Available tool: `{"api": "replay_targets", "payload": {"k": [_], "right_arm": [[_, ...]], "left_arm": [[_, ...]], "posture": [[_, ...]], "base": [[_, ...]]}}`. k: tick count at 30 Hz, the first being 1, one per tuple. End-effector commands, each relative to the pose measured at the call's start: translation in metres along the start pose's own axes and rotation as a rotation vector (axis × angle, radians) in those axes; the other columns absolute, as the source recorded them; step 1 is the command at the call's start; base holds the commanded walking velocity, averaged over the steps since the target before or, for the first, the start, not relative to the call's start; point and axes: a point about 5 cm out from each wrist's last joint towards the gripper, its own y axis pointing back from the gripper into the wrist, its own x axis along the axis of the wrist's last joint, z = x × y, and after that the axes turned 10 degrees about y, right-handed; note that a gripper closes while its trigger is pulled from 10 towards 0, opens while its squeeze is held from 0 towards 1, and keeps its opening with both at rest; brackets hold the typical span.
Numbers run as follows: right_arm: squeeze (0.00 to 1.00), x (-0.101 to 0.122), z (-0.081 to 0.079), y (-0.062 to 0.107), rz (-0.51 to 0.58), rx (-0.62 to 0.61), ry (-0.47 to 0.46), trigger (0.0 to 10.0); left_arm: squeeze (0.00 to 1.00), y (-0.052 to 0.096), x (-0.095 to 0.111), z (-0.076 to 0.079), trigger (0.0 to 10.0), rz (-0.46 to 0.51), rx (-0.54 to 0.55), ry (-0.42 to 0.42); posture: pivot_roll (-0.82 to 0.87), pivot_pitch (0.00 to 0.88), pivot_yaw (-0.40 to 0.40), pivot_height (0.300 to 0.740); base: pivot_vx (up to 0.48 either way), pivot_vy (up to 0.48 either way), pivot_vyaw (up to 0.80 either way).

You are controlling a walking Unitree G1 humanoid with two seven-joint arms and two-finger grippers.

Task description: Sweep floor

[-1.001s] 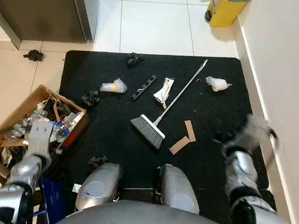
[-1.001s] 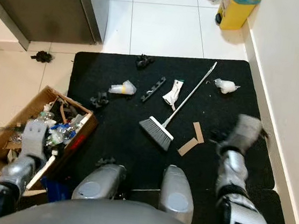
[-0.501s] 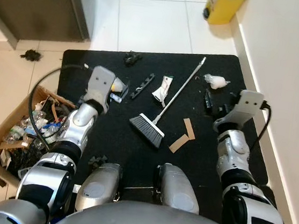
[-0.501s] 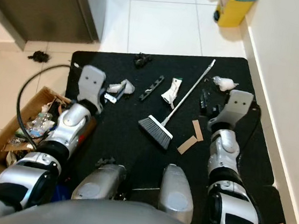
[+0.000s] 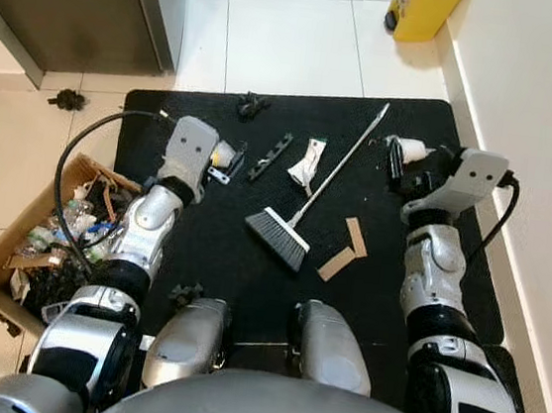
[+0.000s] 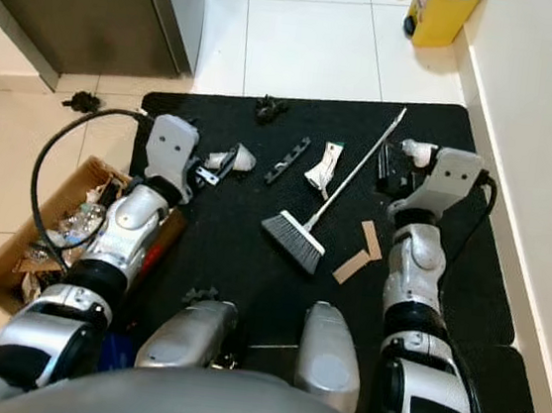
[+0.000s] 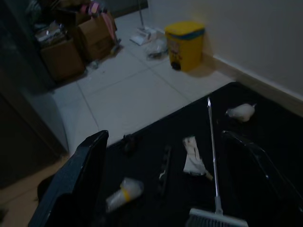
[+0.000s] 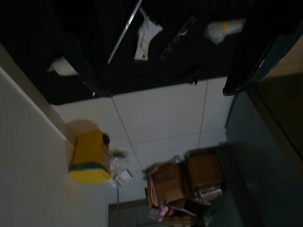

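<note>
Both arms are reaching forward over the black mat (image 5: 248, 273), probably to get ready for taking the broom (image 5: 308, 202), which is lying flat on the mat between them. The left gripper (image 5: 223, 161) and the right gripper (image 5: 397, 168) are both hovering with jaws wide open, holding nothing. The broom's long axis is running diagonally: bristles toward the robot, handle tip toward the yellow bin (image 5: 420, 9).

both arms forward, left hand (image 7: 165, 189) and right hand (image 8: 161, 52) open
</note>
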Motion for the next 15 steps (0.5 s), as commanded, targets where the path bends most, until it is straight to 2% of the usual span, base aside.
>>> {"api": "replay_targets", "payload": {"k": [1, 2, 3, 4, 5, 6, 8, 10, 12, 15], "right_arm": [[0.00, -0.006, 0.001, 0.005, -0.028, -0.003, -0.012, 10.0], [0.00, -0.008, 0.003, 0.008, -0.037, -0.020, -0.019, 10.0], [0.00, -0.006, 0.005, 0.009, -0.027, -0.034, -0.033, 10.0], [0.00, 0.000, 0.004, 0.007, 0.000, -0.042, -0.058, 10.0], [0.00, 0.000, 0.004, 0.007, 0.000, -0.042, -0.058, 10.0], [0.00, 0.012, -0.001, 0.000, 0.047, -0.050, -0.088, 10.0], [0.00, 0.017, -0.003, -0.003, 0.062, -0.053, -0.095, 10.0], [0.00, 0.030, -0.012, -0.010, 0.108, -0.042, -0.087, 10.0], [0.00, 0.049, -0.029, -0.019, 0.176, 0.013, -0.114, 10.0], [0.00, 0.060, -0.039, -0.021, 0.210, 0.046, -0.147, 10.0]], "left_arm": [[0.00, 0.009, -0.007, -0.010, 10.0, -0.044, 0.031, -0.013], [0.00, 0.012, -0.010, -0.012, 10.0, -0.051, 0.044, -0.004], [0.00, 0.012, -0.007, -0.013, 10.0, -0.042, 0.065, 0.049], [0.00, 0.008, 0.000, -0.013, 10.0, -0.016, 0.079, 0.082], [0.00, 0.008, 0.000, -0.013, 10.0, -0.016, 0.079, 0.082], [0.00, 0.000, 0.014, -0.011, 10.0, 0.032, 0.085, 0.110], [0.00, -0.003, 0.019, -0.010, 10.0, 0.050, 0.082, 0.108], [0.00, -0.012, 0.032, -0.004, 10.0, 0.093, 0.063, 0.111], [0.00, -0.020, 0.050, 0.008, 10.0, 0.141, 0.010, 0.091], [0.00, -0.023, 0.060, 0.016, 10.0, 0.170, -0.009, 0.063]], "posture": [[0.05, 0.000, -0.023, 0.740], [0.05, 0.000, -0.023, 0.740], [0.06, 0.000, -0.022, 0.740], [0.06, 0.000, -0.022, 0.740], [0.06, 0.000, -0.022, 0.740], [0.06, 0.000, -0.019, 0.740], [0.06, 0.000, -0.019, 0.740], [0.06, 0.000, -0.017, 0.740], [0.05, 0.000, -0.010, 0.740], [0.05, 0.000, -0.009, 0.740]], "base": [[0.000, 0.000, 0.00], [0.000, 0.000, 0.00], [0.000, 0.000, 0.00], [0.000, 0.000, 0.00], [0.000, 0.000, 0.00], [0.000, 0.000, 0.00], [0.000, 0.000, 0.00], [0.000, 0.000, 0.00], [0.000, 0.000, 0.00], [0.000, 0.000, 0.00]]}}
